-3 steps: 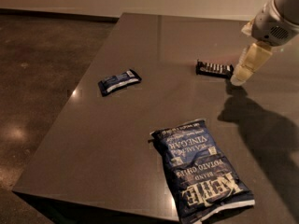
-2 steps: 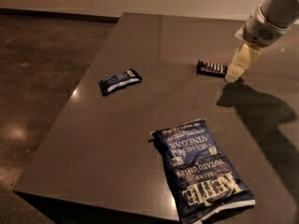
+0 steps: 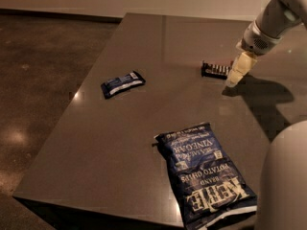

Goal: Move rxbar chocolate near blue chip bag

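Observation:
The rxbar chocolate (image 3: 216, 70), a small flat black wrapper with pale lettering, lies on the grey table (image 3: 158, 99) at the far right. My gripper (image 3: 237, 74) hangs just to the right of the bar's right end, its pale fingertips low over the table. The blue chip bag (image 3: 205, 170), large and crinkled with white "Kettle" lettering, lies near the table's front edge, well in front of the bar.
A small dark blue bar wrapper with a white stripe (image 3: 123, 84) lies at the table's left middle. A pale rounded part of the robot (image 3: 285, 181) fills the lower right corner. The table's left edge drops to a brown floor (image 3: 43, 80).
My gripper has moved left and slightly down, closer to the right end of the rxbar chocolate. The bar, chip bag and blue wrapper have not moved.

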Robot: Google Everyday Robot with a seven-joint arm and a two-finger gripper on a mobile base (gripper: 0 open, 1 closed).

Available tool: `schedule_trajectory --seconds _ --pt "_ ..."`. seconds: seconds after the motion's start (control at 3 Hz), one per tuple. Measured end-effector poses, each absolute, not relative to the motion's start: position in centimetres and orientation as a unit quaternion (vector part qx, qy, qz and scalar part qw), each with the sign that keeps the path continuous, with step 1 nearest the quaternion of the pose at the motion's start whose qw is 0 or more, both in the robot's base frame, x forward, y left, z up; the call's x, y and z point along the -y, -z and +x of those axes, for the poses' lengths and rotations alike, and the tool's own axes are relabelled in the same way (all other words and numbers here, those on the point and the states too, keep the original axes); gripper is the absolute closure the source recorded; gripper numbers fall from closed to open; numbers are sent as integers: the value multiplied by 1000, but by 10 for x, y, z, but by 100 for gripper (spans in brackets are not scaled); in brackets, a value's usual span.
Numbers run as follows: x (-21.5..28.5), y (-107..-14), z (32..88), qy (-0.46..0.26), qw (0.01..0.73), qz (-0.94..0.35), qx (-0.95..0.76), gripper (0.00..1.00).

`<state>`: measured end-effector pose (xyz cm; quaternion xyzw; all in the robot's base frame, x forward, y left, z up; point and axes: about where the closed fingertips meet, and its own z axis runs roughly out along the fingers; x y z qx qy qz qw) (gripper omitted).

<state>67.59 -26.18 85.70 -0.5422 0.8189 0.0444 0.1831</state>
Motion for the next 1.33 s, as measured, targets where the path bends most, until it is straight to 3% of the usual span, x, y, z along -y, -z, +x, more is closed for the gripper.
schedule_trajectory --seconds 0.33,0.67,1.33 --pt "259 -842 683 -52 172 -544 -820 0" --pt "252 -834 682 -58 164 -550 -817 16" --pt "243 -836 676 -65 160 -558 -812 62"
